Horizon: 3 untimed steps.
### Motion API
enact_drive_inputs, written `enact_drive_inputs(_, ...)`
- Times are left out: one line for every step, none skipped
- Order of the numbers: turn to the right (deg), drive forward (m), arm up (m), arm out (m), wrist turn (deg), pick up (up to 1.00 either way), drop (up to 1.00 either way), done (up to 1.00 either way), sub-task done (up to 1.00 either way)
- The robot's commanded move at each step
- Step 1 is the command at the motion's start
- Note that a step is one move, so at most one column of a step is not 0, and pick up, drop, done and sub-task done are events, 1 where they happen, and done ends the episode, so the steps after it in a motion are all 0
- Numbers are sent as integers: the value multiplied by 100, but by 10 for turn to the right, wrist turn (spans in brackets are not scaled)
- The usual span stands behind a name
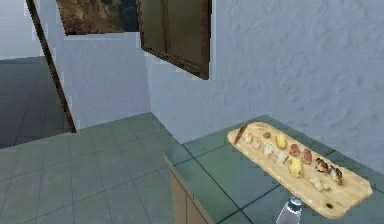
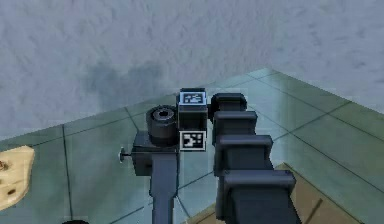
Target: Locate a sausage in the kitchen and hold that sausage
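The gripper (image 2: 140, 152) hangs at the end of the dark arm (image 2: 250, 170) with only bare green tile behind its tip, so it holds nothing; how its jaws stand I cannot tell. Beneath it runs the tiled counter (image 2: 90, 150). At the arm side view's left edge lies the wooden board (image 2: 12, 172), well apart from the gripper. In the forward view the board carries a row of small pale, yellow and brown bits of food. One reddish-brown piece (image 1: 307, 157) among them might be the sausage, though it is too small to be sure. A clear bottle top (image 1: 292, 208) stands just beside the board.
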Motion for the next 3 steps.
enact_drive_inputs(0,0,0,0,450,0,0,0,0)
enact_drive_inputs(0,0,0,0,450,0,0,0,0)
enact_drive_inputs(0,0,0,0,450,0,0,0,0)
